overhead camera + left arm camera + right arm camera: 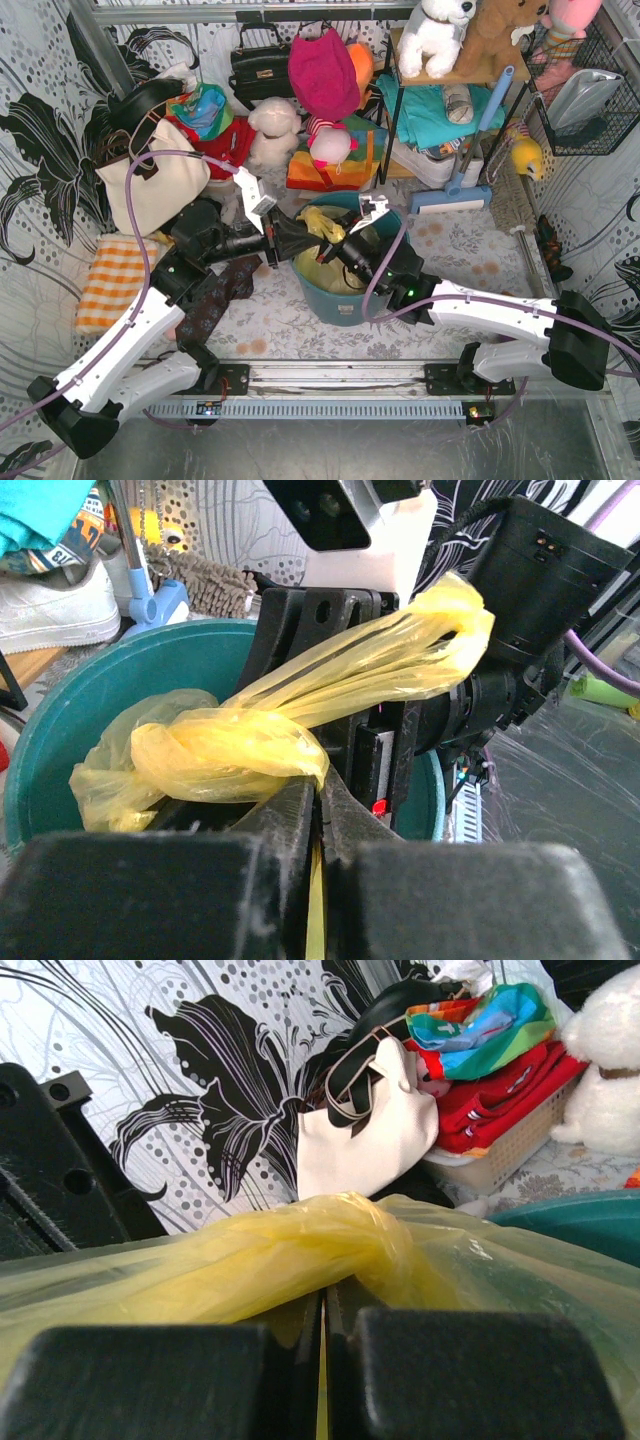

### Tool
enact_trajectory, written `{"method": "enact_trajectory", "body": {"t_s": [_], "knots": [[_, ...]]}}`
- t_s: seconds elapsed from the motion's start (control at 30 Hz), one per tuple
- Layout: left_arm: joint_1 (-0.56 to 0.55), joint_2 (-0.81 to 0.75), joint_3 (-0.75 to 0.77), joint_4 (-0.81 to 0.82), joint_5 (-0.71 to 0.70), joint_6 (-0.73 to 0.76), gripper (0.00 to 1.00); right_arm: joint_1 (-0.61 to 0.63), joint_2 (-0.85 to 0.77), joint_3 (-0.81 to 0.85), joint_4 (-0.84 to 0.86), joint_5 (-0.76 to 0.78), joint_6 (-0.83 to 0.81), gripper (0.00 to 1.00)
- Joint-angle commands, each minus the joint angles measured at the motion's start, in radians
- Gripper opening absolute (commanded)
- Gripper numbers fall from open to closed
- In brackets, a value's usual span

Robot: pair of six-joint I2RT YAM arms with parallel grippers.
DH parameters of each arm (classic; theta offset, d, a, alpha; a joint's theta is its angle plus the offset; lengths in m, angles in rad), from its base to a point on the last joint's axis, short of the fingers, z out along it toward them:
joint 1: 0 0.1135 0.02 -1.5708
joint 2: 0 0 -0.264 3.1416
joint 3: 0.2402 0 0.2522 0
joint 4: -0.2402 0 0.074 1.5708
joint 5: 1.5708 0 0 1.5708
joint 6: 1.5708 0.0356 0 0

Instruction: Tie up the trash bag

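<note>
The trash bag sits in the teal bin at the middle of the table, its yellow neck drawn up above the rim and looped over my right pincer. From that loop a twisted part runs into my left pincer. I hold the pincers close together like this, I judge, so that working the neck around the right one makes the knot. Both pincers are pinched almost flat. Each has only a thin sliver of yellow plastic showing between its pads, so each grips bag film and nothing else. The knot is not formed yet.
</note>
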State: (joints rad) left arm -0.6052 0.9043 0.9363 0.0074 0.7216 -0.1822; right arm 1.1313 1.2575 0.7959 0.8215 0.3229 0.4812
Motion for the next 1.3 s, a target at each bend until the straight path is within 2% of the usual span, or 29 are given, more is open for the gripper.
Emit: {"method": "enact_trajectory", "body": {"t_s": [0.0, 0.07, 0.23, 0.4, 0.57, 0.83, 1.03, 1.27], "knots": [[-0.002, 0.018, -0.003, 0.007, 0.072, -0.017, 0.18, -0.001, -0.004, -0.018, 0.133, -0.093, -0.003, 0.0], [-0.002, 0.013, -0.01, -0.008, 0.081, -0.02, 0.28, -0.005, -0.003, -0.028, 0.158, -0.103, 0.0, 0.0], [-0.002, -0.022, -0.031, -0.046, 0.097, -0.02, 0.43, -0.009, 0.007, -0.043, 0.221, -0.139, 0.006, 0.0], [-0.002, -0.032, -0.008, -0.154, 0.093, 0.024, 0.53, -0.009, 0.014, -0.061, 0.29, -0.18, 0.005, 0.0], [-0.002, -0.073, 0.007, -0.254, 0.007, 0.07, 0.61, -0.008, 0.013, -0.092, 0.363, -0.192, 0.002, 0.0], [-0.001, -0.167, 0.004, -0.276, -0.144, 0.084, 0.69, -0.009, 0.015, -0.089, 0.389, -0.228, -0.004, 0.0], [-0.001, -0.203, 0.007, -0.287, -0.233, 0.099, 0.67, -0.009, 0.028, -0.075, 0.399, -0.257, 0.009, 0.0], [-0.002, -0.269, 0.003, -0.275, -0.451, 0.092, 0.66, -0.009, 0.024, -0.06, 0.381, -0.284, 0.013, 0.0]]}}
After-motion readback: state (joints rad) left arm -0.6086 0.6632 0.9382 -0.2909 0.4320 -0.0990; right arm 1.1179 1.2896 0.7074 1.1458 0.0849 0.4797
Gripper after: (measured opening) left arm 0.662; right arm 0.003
